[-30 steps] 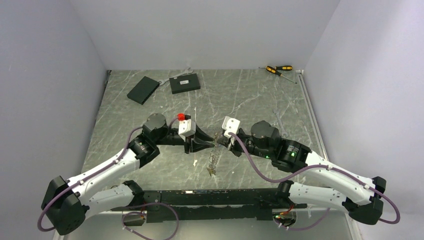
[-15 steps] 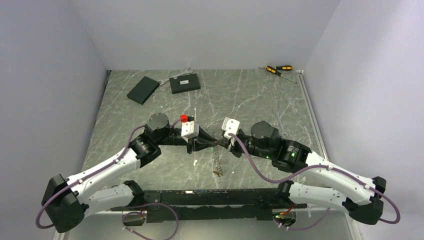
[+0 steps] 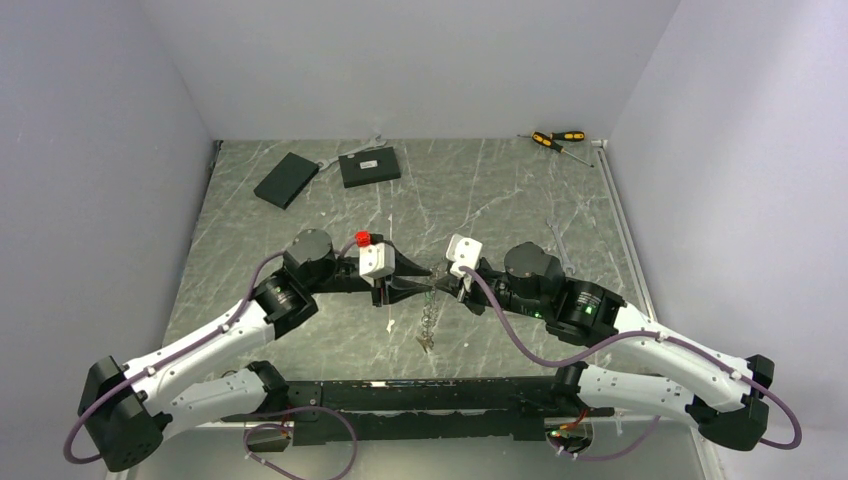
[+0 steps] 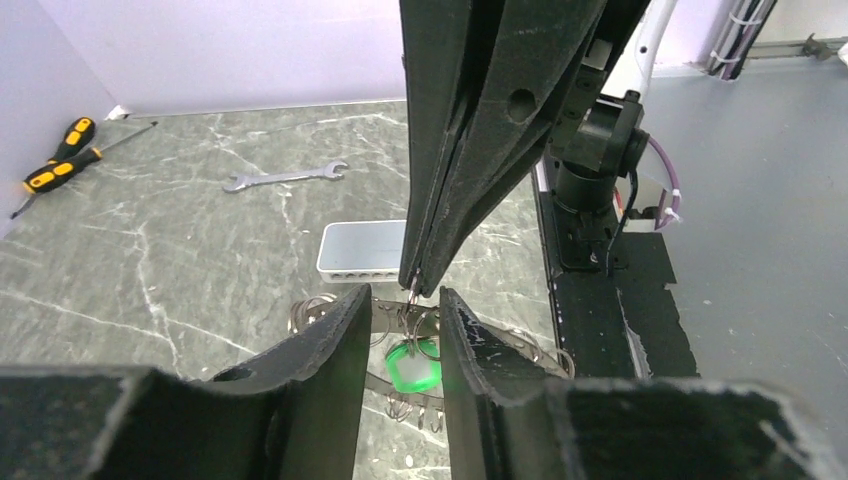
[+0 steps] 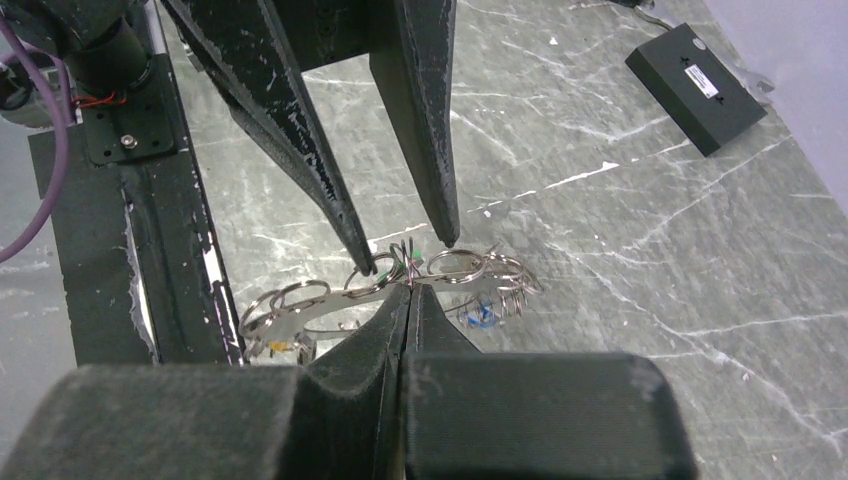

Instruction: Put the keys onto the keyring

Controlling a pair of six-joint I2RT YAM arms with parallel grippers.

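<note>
While my right gripper (image 5: 408,296) is pressed shut on the keyring (image 5: 320,305), tips pinching its flat metal at about the middle, my left gripper (image 4: 405,300) has its fingers apart, one tip on each side of that pinch point. I cannot tell if the left tips touch the metal. The keyring sits between my two grippers, over the middle of the table (image 3: 500,200) and a bit toward the near edge. It looks lifted off the surface, and from above its lower part dangles toward the near side. Split rings (image 5: 455,266) bunch along its rim. Of the keys (image 4: 413,366), a green-tagged one hangs just under my left fingers in the left wrist view. A blue bit and a yellow bit show among the rings in the right wrist view, too small to say more. A white box (image 4: 365,250) lies on the table just beyond the ring. Farther out are two black boxes (image 3: 287,179) at the far left, a wrench (image 3: 372,142) between them by the far edge, and yellow-and-black screwdrivers (image 3: 556,139) in the far right corner
</note>
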